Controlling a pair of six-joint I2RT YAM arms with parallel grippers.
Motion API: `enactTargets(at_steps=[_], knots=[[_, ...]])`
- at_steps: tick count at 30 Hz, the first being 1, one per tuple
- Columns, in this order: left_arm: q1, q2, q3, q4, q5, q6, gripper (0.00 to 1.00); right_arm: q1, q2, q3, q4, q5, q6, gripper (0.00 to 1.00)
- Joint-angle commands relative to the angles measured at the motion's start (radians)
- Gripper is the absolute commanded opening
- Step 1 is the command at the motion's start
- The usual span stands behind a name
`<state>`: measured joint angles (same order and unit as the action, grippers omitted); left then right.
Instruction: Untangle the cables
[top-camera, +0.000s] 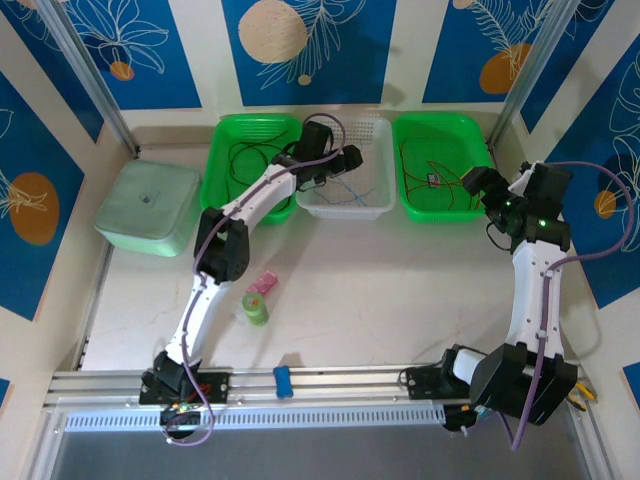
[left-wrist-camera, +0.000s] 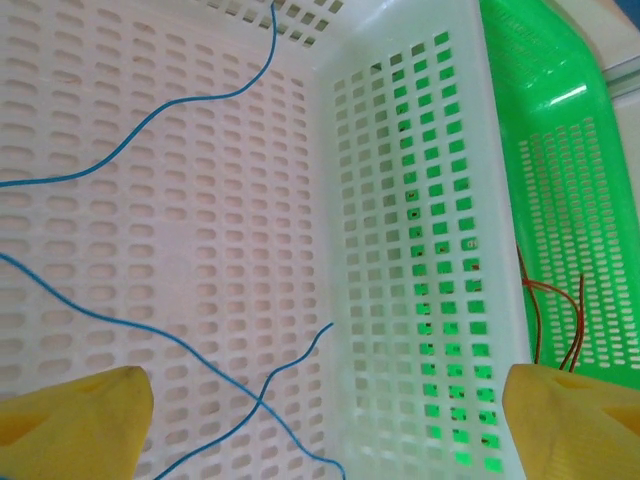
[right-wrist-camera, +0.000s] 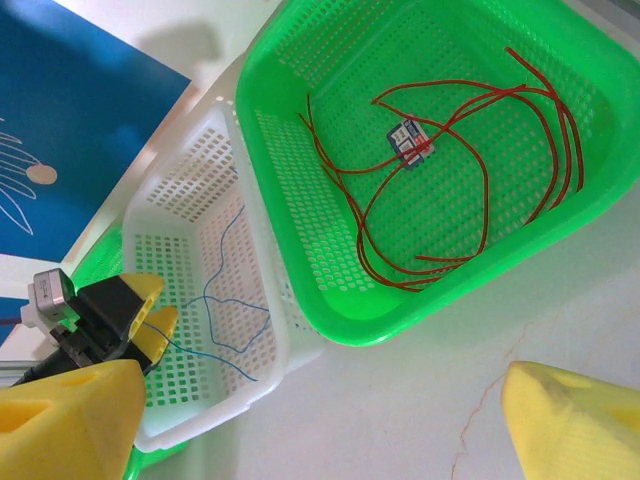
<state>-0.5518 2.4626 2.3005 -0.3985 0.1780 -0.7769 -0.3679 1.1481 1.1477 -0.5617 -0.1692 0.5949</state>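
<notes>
Three cables lie apart in three baskets. The black cable (top-camera: 248, 160) is coiled in the left green basket (top-camera: 222, 185). A thin blue cable (left-wrist-camera: 190, 350) winds over the floor of the white basket (left-wrist-camera: 400, 130), and my left gripper (left-wrist-camera: 325, 430) hangs open just above it, yellow fingertips (left-wrist-camera: 70, 420) wide apart and gripping nothing. The red cable (right-wrist-camera: 470, 170), with a small tag (right-wrist-camera: 410, 140), loops in the right green basket (right-wrist-camera: 330, 300). My right gripper (right-wrist-camera: 320, 430) is open over that basket's right edge.
A pale green lidded box (top-camera: 150, 205) stands at the left. A green tape roll (top-camera: 256, 308) and a small pink item (top-camera: 262, 284) lie on the table near the left arm. A blue clip (top-camera: 283, 380) sits on the front rail.
</notes>
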Motion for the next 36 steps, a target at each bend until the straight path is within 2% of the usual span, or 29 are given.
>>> enactTargets(at_steps=[1,13,22,27,31,33,36], knots=[[0.006,-0.084,-0.043,-0.060,-0.033,0.048,0.91,-0.006,-0.025,-0.003,-0.004,-0.026,-0.003,0.92],[0.001,-0.189,-0.151,-0.098,-0.055,0.097,0.96,-0.007,-0.034,-0.014,0.004,-0.026,0.004,0.92],[-0.010,-0.309,-0.277,-0.126,-0.130,0.166,0.99,-0.009,-0.038,-0.014,0.006,-0.029,0.004,0.92],[-0.011,-0.445,-0.399,-0.102,-0.178,0.208,0.99,-0.011,-0.044,-0.014,0.002,-0.028,0.008,0.92],[-0.011,-0.638,-0.593,-0.020,-0.239,0.275,0.99,-0.015,-0.051,-0.014,-0.009,-0.020,0.011,0.95],[-0.010,-0.746,-0.707,0.013,-0.303,0.315,0.99,-0.015,-0.061,-0.021,-0.008,-0.015,0.004,0.99],[-0.005,-0.928,-0.895,0.083,-0.428,0.390,0.99,-0.011,-0.090,-0.053,0.021,0.006,0.003,0.99]])
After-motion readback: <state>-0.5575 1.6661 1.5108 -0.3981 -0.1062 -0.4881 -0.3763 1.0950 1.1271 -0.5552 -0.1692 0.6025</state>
